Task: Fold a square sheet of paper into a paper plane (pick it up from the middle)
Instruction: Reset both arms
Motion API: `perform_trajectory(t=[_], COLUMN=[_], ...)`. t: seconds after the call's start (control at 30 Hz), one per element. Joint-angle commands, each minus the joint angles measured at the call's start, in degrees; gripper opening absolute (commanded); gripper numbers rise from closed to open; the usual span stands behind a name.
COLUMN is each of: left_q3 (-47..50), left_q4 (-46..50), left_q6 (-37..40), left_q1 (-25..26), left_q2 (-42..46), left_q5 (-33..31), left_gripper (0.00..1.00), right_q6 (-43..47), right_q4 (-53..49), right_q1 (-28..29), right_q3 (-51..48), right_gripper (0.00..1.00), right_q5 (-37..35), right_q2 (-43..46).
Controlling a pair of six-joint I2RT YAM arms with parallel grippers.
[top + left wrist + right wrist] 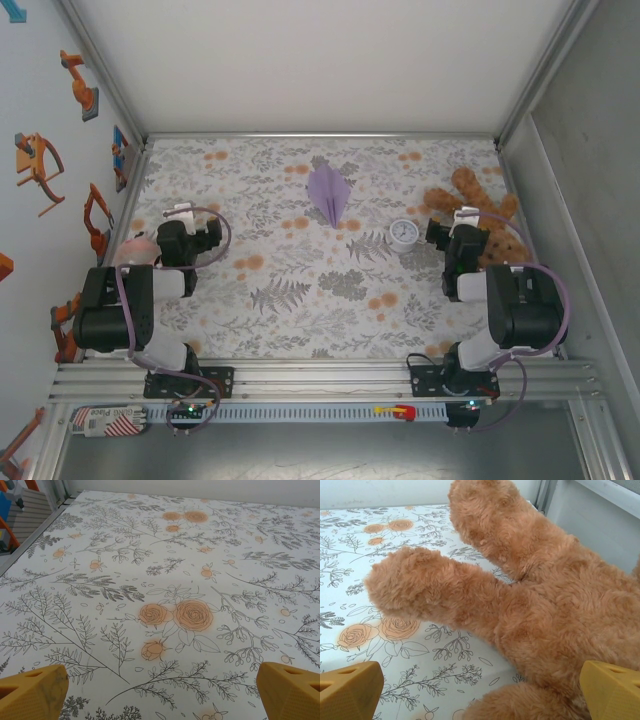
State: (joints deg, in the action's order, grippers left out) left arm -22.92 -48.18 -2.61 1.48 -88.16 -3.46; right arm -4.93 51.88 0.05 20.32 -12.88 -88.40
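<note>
The lavender sheet of paper lies folded into a paper plane [329,193], a narrow dart with a centre crease, its tip pointing toward the near edge, at the table's far middle. My left gripper [180,212] hovers at the left side, well apart from the plane. It is open, its yellow fingertips [30,692] wide over bare tablecloth, the left gripper [162,695] holding nothing. My right gripper [464,216] is open at the right side, close against the brown teddy bear [478,205]. In the right wrist view the right gripper [482,692] has the bear's furry limbs [470,595] just ahead of its jaws.
A small round white clock [403,233] sits between the plane and the bear. The flower-patterned tablecloth [300,290] covers the table. Walls close in the left [40,200] and right [590,180] sides. A pinkish object [135,248] sits by the left arm.
</note>
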Motion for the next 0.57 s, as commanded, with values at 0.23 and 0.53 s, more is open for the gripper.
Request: perform_trajectory(t=[0.23,0.53], left_q3=[-0.77,-1.00], left_q4=[0.80,1.32], left_q6=[0.84,0.64], left_q1=[0.11,-0.16], left_q2=[-0.16,-0.26], left_q5=[-0.21,0.21], left_gripper=[0.96,0.96], right_q6=[-0.95,-0.75], right_q4=[0.11,0.26], right_q1=[-0.32,-0.33], right_q3=[0.69,0.46], right_gripper=[0.99,0.99], right_q5=[-0.56,-0.30], right_q2=[0.03,0.18])
